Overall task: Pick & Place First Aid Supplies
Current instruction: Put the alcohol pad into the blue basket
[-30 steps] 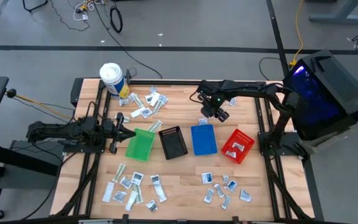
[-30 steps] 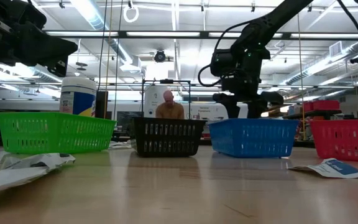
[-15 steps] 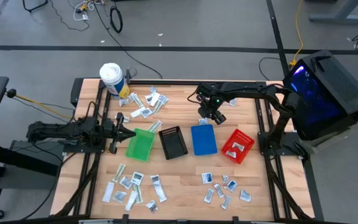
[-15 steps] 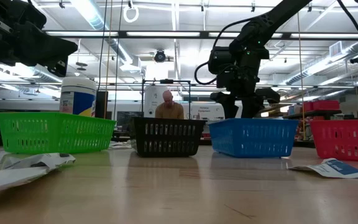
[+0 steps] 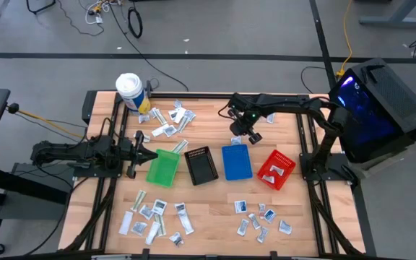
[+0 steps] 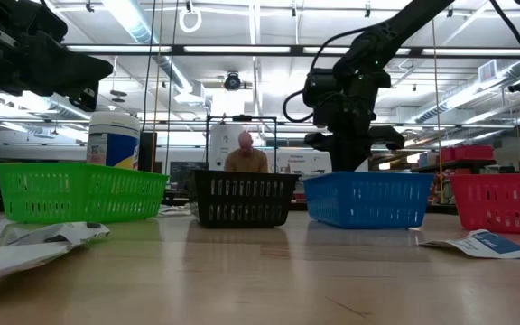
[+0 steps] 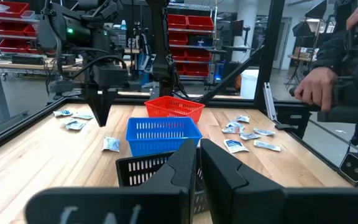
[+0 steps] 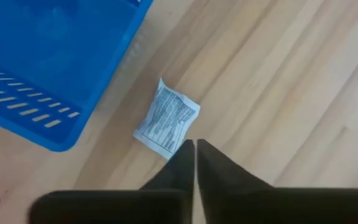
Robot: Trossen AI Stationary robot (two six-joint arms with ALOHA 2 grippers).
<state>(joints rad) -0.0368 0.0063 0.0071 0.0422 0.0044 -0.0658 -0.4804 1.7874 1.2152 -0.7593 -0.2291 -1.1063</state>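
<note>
Sachet (image 8: 166, 117): small, white, flat, printed

Four bins stand in a row across the middle of the desk (image 5: 215, 108): green bin (image 5: 163, 167), black bin (image 5: 201, 165), blue bin (image 5: 237, 162), red bin (image 5: 276, 170), with narrow gaps between them. The right claw (image 5: 245, 139), fingers shut, is down at the wood just behind the blue bin, at the edge of a lone sachet (image 8: 166, 118). The left claw (image 5: 152, 154) sits beside the green bin. A white tub (image 5: 129, 92) blocks the far left corner. Sachets litter the near edge and far left; a few lie on the far right wood.
</note>
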